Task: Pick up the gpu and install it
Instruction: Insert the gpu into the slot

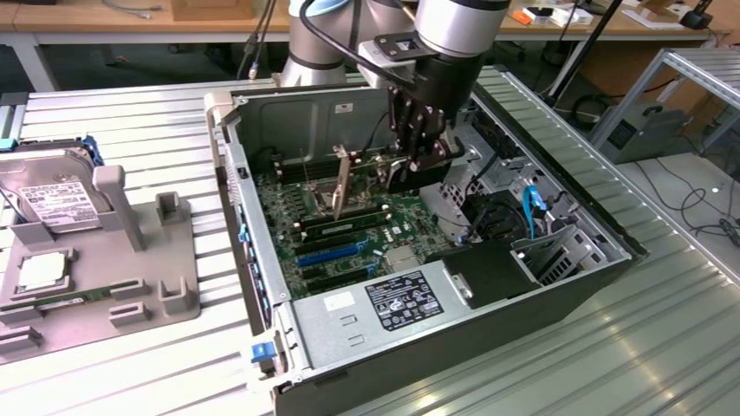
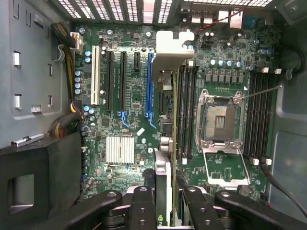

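Observation:
The gpu (image 1: pixel 343 186) hangs edge-down inside the open computer case (image 1: pixel 249 217), its pale metal bracket toward the exterior view's left. My gripper (image 1: pixel 418 160) is shut on the card's other end, reaching down into the case from above. In the wrist view the gpu (image 2: pixel 166 96) appears edge-on, running from my gripper (image 2: pixel 164 203) to its bracket by the case's rear wall. It lies over the motherboard (image 2: pixel 129 124), between the blue slot (image 2: pixel 150 86) and the memory slots (image 2: pixel 187 110). Whether its edge touches a slot I cannot tell.
An empty processor socket (image 2: pixel 218 115) and a finned heat sink (image 2: pixel 120 149) sit on the board. The power supply (image 1: pixel 393 303) fills the case's near end, with cables and a drive cage at the exterior view's right. A hard drive (image 1: pixel 52 195) rests on a grey fixture (image 1: pixel 127 260) outside the case.

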